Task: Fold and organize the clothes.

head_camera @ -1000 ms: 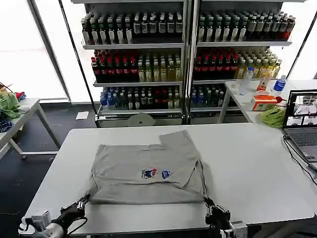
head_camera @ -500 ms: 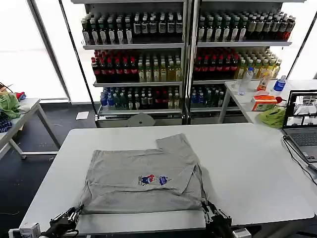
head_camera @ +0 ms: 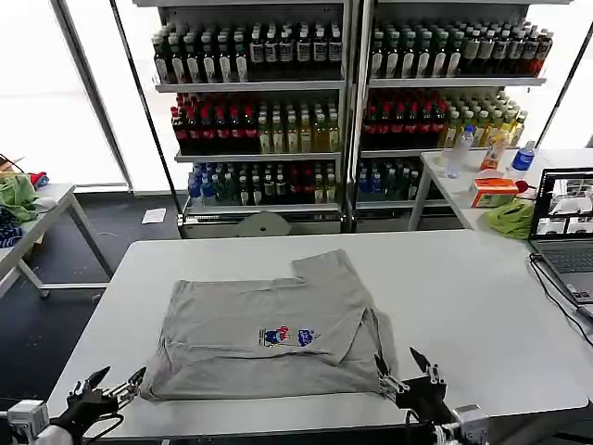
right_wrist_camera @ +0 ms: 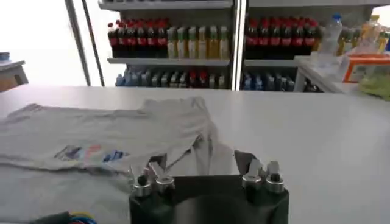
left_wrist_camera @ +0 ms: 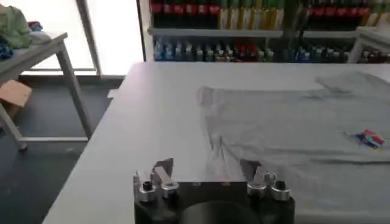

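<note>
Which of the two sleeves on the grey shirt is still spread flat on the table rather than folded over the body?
The sleeve on the shirt's far edge, toward the shelves.

White table (head_camera: 482, 315), folded grey shirt (head_camera: 269, 324) flat near its front edge, laptop (head_camera: 567, 232) apparently at right edge

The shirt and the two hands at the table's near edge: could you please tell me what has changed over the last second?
The grey shirt was dragged toward the near table edge. Both hands then let go: the left hand and right hand now sit open just off its near corners, drawn back slightly. The fold, with one sleeve at the far side, and the white table are unchanged.
</note>
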`<action>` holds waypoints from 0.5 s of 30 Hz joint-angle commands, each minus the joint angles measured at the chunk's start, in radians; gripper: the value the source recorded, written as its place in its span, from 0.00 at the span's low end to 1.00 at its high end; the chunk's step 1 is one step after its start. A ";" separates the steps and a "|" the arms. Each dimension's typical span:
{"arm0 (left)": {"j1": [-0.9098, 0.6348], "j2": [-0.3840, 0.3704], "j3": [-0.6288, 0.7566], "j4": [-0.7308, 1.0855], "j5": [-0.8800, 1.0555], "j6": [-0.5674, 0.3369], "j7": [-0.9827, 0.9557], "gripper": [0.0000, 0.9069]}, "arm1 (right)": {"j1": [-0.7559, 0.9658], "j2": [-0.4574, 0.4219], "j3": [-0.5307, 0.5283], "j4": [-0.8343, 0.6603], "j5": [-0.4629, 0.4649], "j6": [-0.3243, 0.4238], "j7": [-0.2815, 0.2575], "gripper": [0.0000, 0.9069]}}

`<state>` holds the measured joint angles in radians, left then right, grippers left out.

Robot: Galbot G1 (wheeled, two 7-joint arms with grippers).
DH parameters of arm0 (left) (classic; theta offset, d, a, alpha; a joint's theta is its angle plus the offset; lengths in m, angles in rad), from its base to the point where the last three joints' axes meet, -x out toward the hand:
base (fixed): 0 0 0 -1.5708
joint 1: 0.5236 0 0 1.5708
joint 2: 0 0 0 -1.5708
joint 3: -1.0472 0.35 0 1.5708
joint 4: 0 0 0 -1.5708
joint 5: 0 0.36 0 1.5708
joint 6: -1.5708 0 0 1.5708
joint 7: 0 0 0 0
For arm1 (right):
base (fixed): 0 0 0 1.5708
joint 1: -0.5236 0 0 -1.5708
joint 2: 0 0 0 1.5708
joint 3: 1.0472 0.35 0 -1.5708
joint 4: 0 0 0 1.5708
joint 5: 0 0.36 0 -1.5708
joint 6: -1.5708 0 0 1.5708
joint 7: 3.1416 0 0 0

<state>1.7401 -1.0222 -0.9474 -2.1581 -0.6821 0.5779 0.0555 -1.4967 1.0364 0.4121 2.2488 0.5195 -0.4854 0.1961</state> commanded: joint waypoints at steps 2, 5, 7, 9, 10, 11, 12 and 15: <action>-0.226 0.138 0.084 0.157 -0.051 -0.001 0.032 1.00 | 0.592 -0.011 -0.123 -0.411 0.111 -0.093 -0.181 1.00; -0.374 0.173 0.167 0.257 -0.065 -0.001 0.055 1.00 | 0.722 0.011 -0.184 -0.553 0.103 -0.093 -0.211 1.00; -0.479 0.195 0.231 0.330 -0.080 -0.001 0.061 1.00 | 0.799 0.041 -0.218 -0.663 0.097 -0.093 -0.220 1.00; -0.577 0.216 0.306 0.422 -0.077 -0.001 0.086 1.00 | 0.855 0.064 -0.240 -0.743 0.098 -0.093 -0.231 1.00; -0.610 0.221 0.331 0.437 -0.077 -0.001 0.092 1.00 | 0.893 0.080 -0.250 -0.790 0.092 -0.093 -0.231 1.00; -0.665 0.222 0.371 0.475 -0.076 -0.001 0.101 1.00 | 0.913 0.086 -0.263 -0.805 0.093 -0.093 -0.231 1.00; -0.707 0.222 0.401 0.507 -0.074 -0.001 0.106 1.00 | 0.930 0.094 -0.270 -0.829 0.093 -0.094 -0.232 1.00; -0.821 0.210 0.498 0.622 -0.058 -0.002 0.131 1.00 | 0.979 0.124 -0.288 -0.893 0.075 -0.093 -0.231 1.00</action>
<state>1.2468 -0.8708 -0.6631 -1.7923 -0.7270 0.5758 0.1445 -0.8439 1.1019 0.2222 1.6883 0.5862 -0.5564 0.0248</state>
